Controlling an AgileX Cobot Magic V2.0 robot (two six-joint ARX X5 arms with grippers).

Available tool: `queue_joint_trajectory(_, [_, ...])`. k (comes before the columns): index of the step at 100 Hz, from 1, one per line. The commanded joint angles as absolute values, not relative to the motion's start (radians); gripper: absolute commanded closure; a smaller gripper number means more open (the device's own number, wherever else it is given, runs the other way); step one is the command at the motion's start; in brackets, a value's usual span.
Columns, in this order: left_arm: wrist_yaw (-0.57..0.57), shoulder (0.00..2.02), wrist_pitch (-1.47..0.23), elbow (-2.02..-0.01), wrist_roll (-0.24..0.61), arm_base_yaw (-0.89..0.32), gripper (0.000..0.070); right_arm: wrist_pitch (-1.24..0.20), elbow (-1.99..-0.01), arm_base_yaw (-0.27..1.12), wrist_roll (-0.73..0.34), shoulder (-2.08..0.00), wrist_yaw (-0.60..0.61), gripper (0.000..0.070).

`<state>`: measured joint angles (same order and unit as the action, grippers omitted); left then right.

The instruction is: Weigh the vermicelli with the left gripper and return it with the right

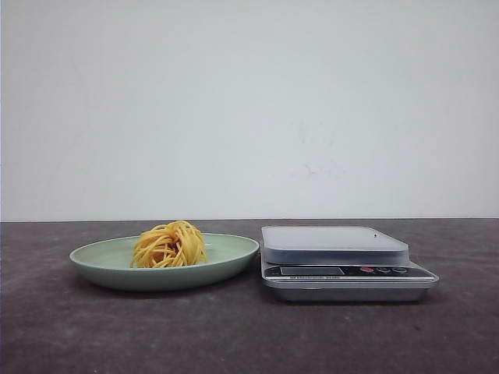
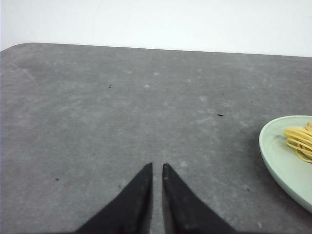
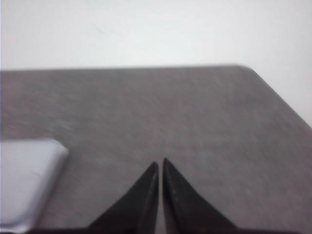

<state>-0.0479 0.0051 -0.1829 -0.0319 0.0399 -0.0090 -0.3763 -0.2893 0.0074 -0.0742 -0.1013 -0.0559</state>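
Note:
The vermicelli (image 1: 169,245), a small nest of yellow-orange strands, lies on a pale green plate (image 1: 93,257) left of centre on the dark table. A silver kitchen scale (image 1: 335,245) with an empty grey platform stands just right of the plate. In the left wrist view my left gripper (image 2: 157,165) is shut and empty over bare table, with the plate's rim (image 2: 273,156) and some vermicelli (image 2: 300,139) off to its side. In the right wrist view my right gripper (image 3: 160,163) is shut and empty over bare table, with the scale's corner (image 3: 29,180) to one side. Neither gripper shows in the front view.
The scale's display and buttons (image 1: 347,271) face the front. A plain white wall (image 1: 249,109) stands behind the table. The table's far edge and a rounded corner (image 3: 248,68) show in the right wrist view.

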Motion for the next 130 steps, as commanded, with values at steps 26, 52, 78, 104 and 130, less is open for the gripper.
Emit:
queue_joint_trajectory(26, [-0.045,0.003,-0.187,-0.014,0.027,-0.007,0.07,-0.21,-0.068,-0.062,-0.064,-0.028,-0.052,0.0693])
queue_joint_trajectory(52, [-0.045,0.003,-0.187,-0.014,0.027,-0.008,0.07,-0.199,-0.02,-0.063,-0.044,-0.008,-0.052,0.0693])
queue_joint_trajectory(78, [-0.045,0.003,-0.187,-0.014,0.027,-0.007,0.07,-0.192,-0.02,-0.063,-0.047,-0.004,-0.041,0.0693])
queue_joint_trajectory(104, [-0.045,0.003,-0.187,-0.014,0.027,-0.007,0.07,-0.17,-0.02,-0.063,-0.047,-0.004,-0.042,0.0693])
queue_joint_trajectory(130, [-0.045,0.003,-0.187,-0.014,0.027,-0.007,0.07,-0.157,-0.021,-0.063,-0.047,-0.004,-0.042,0.0693])
